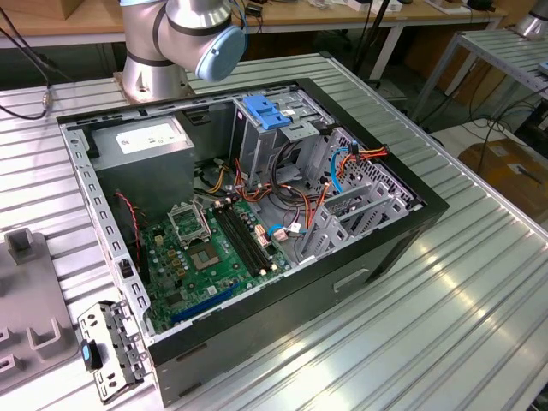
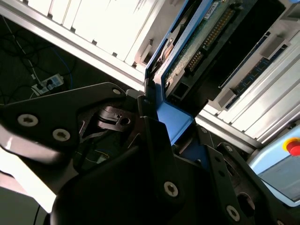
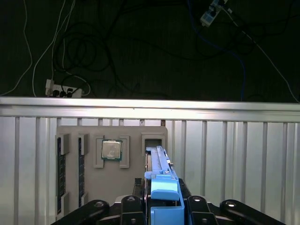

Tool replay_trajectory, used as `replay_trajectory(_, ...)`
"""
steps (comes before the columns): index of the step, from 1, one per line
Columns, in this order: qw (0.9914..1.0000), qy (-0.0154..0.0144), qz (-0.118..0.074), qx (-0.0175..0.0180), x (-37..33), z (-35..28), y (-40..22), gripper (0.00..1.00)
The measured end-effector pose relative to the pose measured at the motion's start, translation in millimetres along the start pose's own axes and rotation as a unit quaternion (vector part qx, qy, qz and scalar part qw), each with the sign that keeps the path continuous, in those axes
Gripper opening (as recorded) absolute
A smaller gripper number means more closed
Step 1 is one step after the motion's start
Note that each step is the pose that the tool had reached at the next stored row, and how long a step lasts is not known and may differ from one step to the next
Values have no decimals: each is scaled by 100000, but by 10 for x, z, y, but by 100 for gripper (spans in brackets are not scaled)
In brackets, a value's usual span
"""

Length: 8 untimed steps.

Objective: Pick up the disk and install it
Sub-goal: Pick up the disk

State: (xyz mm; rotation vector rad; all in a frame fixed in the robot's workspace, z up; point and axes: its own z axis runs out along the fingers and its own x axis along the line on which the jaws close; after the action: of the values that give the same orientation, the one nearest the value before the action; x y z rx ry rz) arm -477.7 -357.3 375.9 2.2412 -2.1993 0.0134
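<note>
In both wrist views my gripper (image 3: 161, 208) (image 2: 157, 112) is shut on the disk (image 3: 159, 164), which is held edge-on. A blue side rail (image 3: 165, 192) of the disk sits between the black fingers (image 3: 133, 206). In the second wrist view the disk's (image 2: 197, 51) green circuit-board face and connector pins show, with the blue rail (image 2: 176, 122) at the jaws. Beyond the disk in the first wrist view lies a grey fixture plate (image 3: 136, 133) with an empty slot (image 3: 153, 142) close to the disk's far end. I cannot tell whether the disk touches that slot.
The open computer case (image 1: 411, 223) lies on the ribbed metal table (image 1: 462, 325), with a drive cage and blue latch (image 1: 265, 113), a grey power supply (image 1: 141, 141) and motherboard (image 1: 205, 248). The arm's base (image 1: 171, 43) stands behind it. The fixture plate holds a processor (image 3: 111, 150) and memory sticks (image 3: 60, 173).
</note>
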Motion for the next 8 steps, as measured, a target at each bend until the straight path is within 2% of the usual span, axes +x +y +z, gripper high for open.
replay_trajectory(8, 100000, 0, 2, 0, 0, -19, 0, 37)
